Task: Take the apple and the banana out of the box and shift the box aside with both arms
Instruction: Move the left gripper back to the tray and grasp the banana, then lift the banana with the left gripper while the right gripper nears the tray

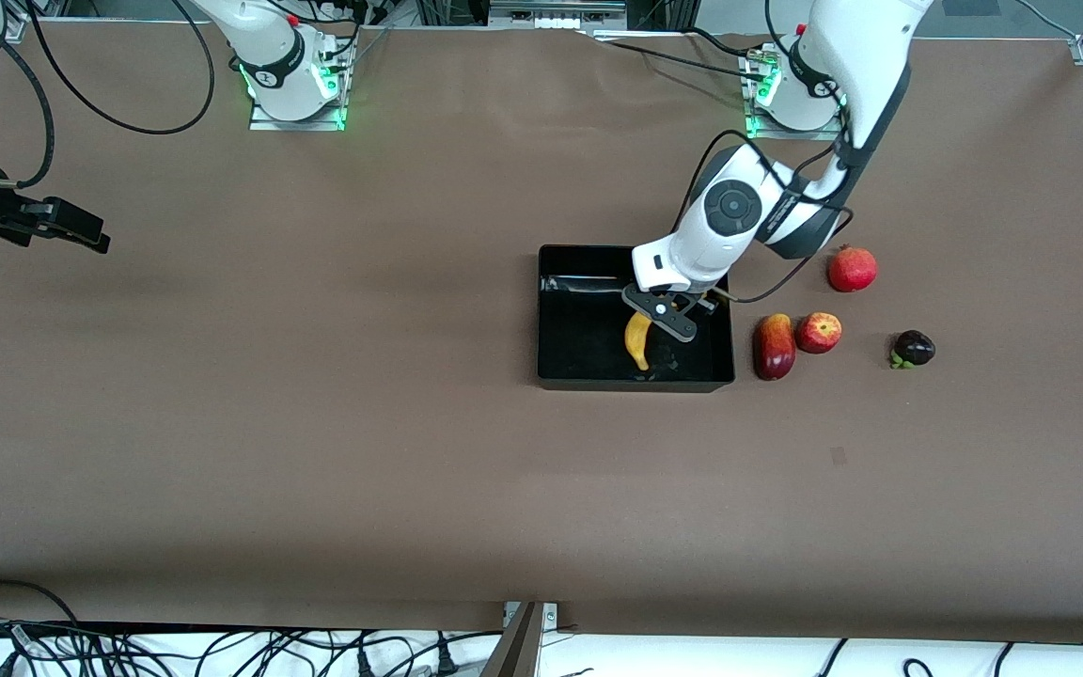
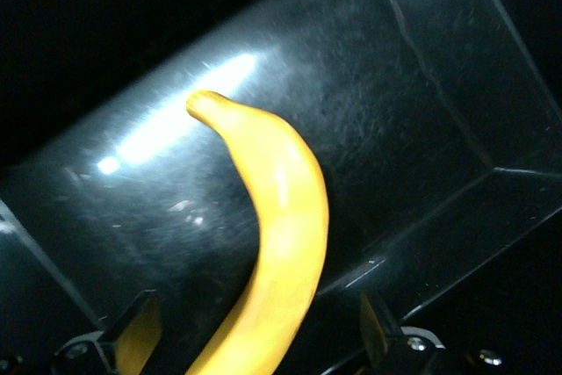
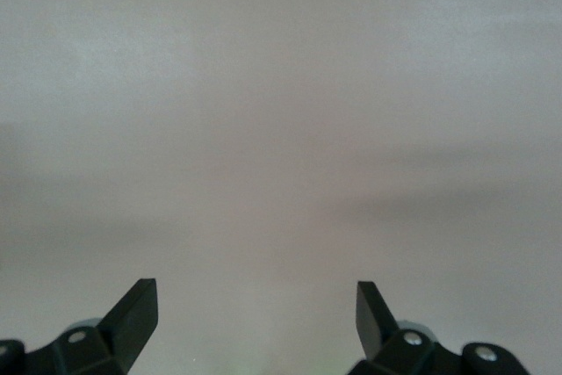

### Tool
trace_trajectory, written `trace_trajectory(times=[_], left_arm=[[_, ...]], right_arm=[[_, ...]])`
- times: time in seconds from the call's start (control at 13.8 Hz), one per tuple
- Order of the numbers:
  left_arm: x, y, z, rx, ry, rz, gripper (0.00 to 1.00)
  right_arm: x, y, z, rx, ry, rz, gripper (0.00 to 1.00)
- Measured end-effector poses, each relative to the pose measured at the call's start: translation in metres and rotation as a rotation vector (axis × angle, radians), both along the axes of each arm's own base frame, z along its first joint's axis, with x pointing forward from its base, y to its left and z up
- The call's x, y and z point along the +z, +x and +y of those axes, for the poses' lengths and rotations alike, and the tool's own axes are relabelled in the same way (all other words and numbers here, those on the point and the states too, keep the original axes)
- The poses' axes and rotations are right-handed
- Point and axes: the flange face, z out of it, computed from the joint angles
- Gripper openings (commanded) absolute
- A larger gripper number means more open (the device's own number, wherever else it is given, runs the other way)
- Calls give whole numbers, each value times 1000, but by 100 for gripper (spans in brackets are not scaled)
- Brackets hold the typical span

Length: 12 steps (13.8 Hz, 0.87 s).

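The yellow banana (image 1: 637,340) lies in the glossy black box (image 1: 541,310), which stands mid-table toward the left arm's end. My left gripper (image 1: 659,320) hangs low inside the box over one end of the banana. In the left wrist view the banana (image 2: 281,217) runs between the fingers (image 2: 140,333), with a gap on each side, so the left gripper (image 2: 259,327) is open. The red-and-yellow apple (image 1: 819,332) sits on the table beside the box. My right gripper (image 1: 81,230) waits open at the right arm's end, its wrist view showing only bare table between the fingers (image 3: 136,309).
An oblong red mango (image 1: 774,346) lies between the box and the apple. A red pomegranate (image 1: 852,269) sits farther from the front camera than the apple. A dark purple fruit (image 1: 914,349) rests toward the left arm's end. Brown tabletop (image 1: 316,423) spreads around them.
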Motion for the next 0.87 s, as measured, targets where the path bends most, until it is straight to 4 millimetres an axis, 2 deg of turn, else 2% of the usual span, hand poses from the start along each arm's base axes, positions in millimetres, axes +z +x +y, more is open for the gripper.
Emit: trace_trajectory(times=[0.22,0.51,0.58,0.65,0.72,0.87], left_arm=[[-18,-4,1,0,3,22,100],[-25,-7,3,1,9,34,55],[-27,-8,4,2,12,39,36],[-30,-10,5,2,14,45,12],[-32,-10,5,2,16,48,0],[-30,-9,7,1,16,43,0]], right_arm=[[0,0,0,0,0,0,100],[0,0,0,0,0,0,100],[0,0,0,0,0,0,100],[0,0,0,0,0,0,100],[0,0,0,0,0,0,100],[0,0,0,0,0,0,100]])
